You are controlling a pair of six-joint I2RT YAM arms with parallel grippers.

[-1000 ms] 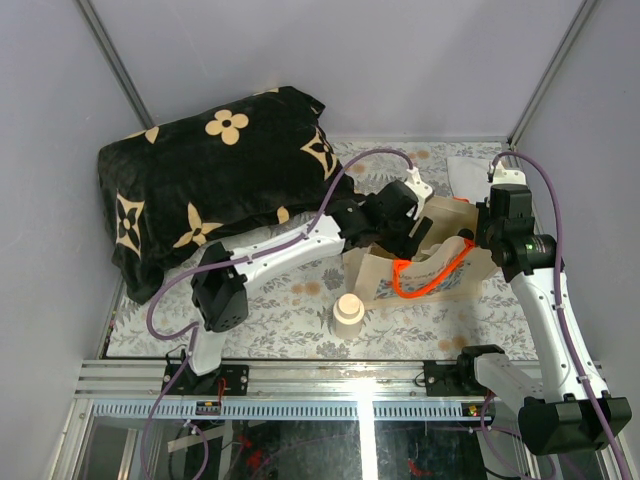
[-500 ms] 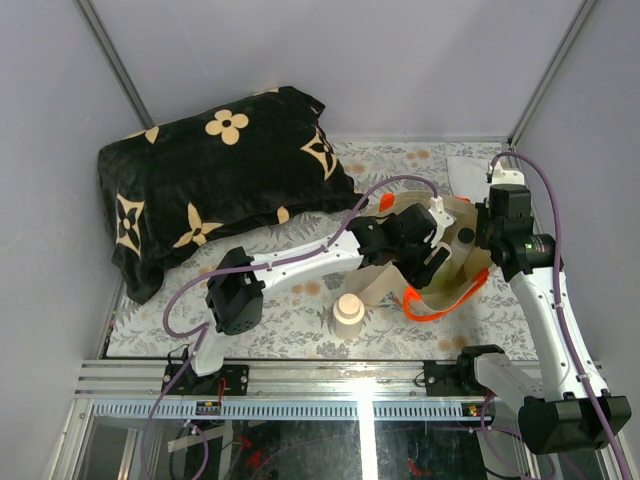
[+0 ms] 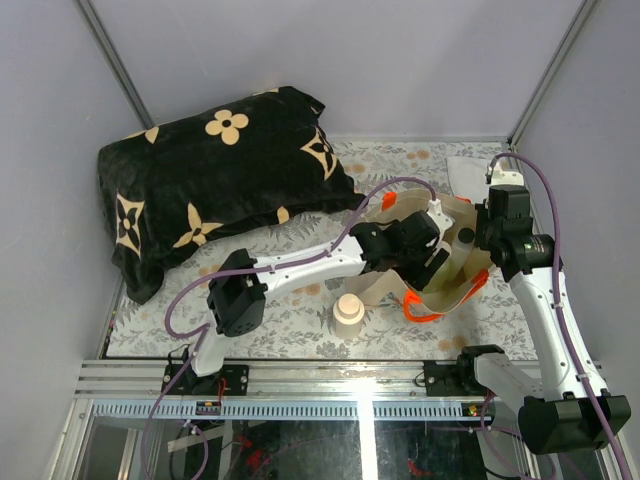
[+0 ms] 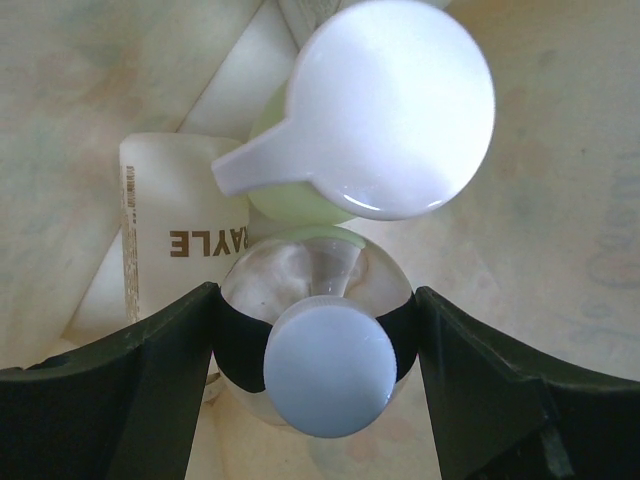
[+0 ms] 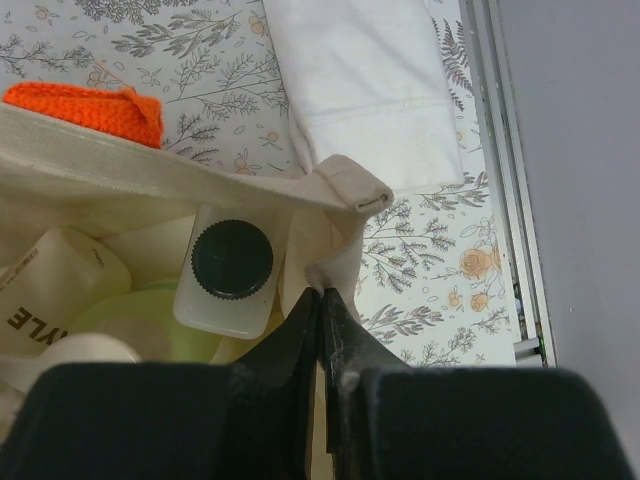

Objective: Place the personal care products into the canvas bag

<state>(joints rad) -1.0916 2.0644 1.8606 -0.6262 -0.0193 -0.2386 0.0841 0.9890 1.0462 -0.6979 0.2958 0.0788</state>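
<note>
From above, the left pincer [image 3: 425, 252] hangs over the open mouth of the canvas bag [image 3: 452, 283], whose orange handles [image 3: 424, 306] spill over its edge on the pincer's base-ward side. One cream squat bottle [image 3: 349, 310] stands upright on the table outside the bag, back toward this arm's base and near the bag's wall. It is closer to this pincer than to the other.

In the left wrist view, the pincer stands about three-quarters open with both pads on the sides of the clear round bottle [image 4: 322, 375], which it has hold of. The bottle's cap faces the camera, so its long axis runs along the pincer's own line of reach. Straight beyond it, on the bag's floor, lie the pale green bottle [image 4: 300, 195] under its broad pale top and, to one side, a lettered cream bottle [image 4: 165, 235]. As I judge it, the coming move turns on that line: the bottle is already inside the mouth, so letting go should drop it beside the two below.

In the right wrist view, the right pincer [image 5: 322, 300] is closed tight on a fold of the bag's rim, which holds the mouth open. Just beside its tips, inside the bag, sits the white bottle with dark cap [image 5: 231, 263], cap up. Beyond the rim, a white cloth [image 5: 360, 90] lies on the table.
</note>
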